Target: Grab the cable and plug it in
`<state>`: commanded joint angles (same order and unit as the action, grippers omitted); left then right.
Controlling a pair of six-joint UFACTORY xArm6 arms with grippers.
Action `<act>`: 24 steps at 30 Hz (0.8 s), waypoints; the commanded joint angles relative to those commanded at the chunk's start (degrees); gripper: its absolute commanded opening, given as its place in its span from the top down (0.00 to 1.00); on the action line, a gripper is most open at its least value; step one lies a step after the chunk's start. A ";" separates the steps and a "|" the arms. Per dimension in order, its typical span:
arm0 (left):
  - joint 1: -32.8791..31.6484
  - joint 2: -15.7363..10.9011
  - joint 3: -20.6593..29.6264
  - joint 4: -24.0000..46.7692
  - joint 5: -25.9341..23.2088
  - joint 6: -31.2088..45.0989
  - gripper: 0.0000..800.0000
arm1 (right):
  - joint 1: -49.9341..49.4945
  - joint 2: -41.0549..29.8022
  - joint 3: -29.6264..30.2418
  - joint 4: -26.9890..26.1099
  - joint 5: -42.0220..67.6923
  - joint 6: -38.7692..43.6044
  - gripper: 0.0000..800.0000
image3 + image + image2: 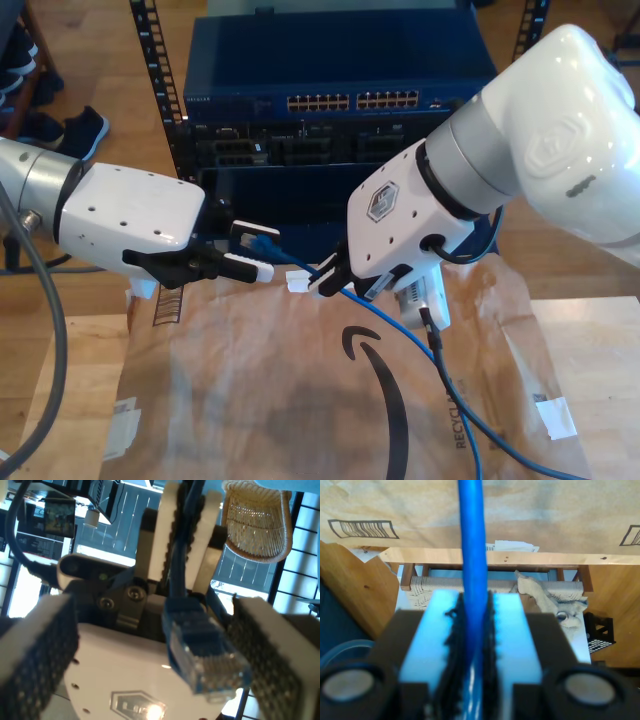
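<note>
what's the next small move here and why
Probably close my first tool on the plug. Its pads stand open on either side of the plug, and my second tool is clamped on the cable just behind it, so a handover looks ready.

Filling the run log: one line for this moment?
my second gripper: shut on thin bright-blue ethernet cable | my first gripper: open, jaws flanking translucent blue plug | not yet plugged in

Both arms wear glossy white shells over grey joints, with a hexagonal logo badge (384,201), black gripper bodies, white fingers (248,266) and black ribbed pads (36,666).
</note>
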<state>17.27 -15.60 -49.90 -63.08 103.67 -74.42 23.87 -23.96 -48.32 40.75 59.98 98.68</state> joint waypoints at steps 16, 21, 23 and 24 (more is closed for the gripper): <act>2.46 0.00 -0.09 -0.18 1.49 0.09 0.57 | -0.09 -0.26 0.09 -0.09 0.00 0.00 1.00; 2.46 0.35 0.00 -0.26 1.32 0.00 0.63 | -0.09 -0.26 0.18 0.00 0.00 0.00 1.00; 2.46 0.44 0.00 -0.35 1.23 -0.09 0.67 | -0.09 -0.26 0.18 0.00 0.00 0.00 1.00; 2.46 0.44 -0.09 -0.35 1.23 -0.09 0.67 | -0.09 -0.26 0.18 0.00 0.00 0.00 1.00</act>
<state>19.74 -15.16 -49.99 -63.43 104.90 -74.51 23.78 -24.22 -48.14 40.75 59.98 98.68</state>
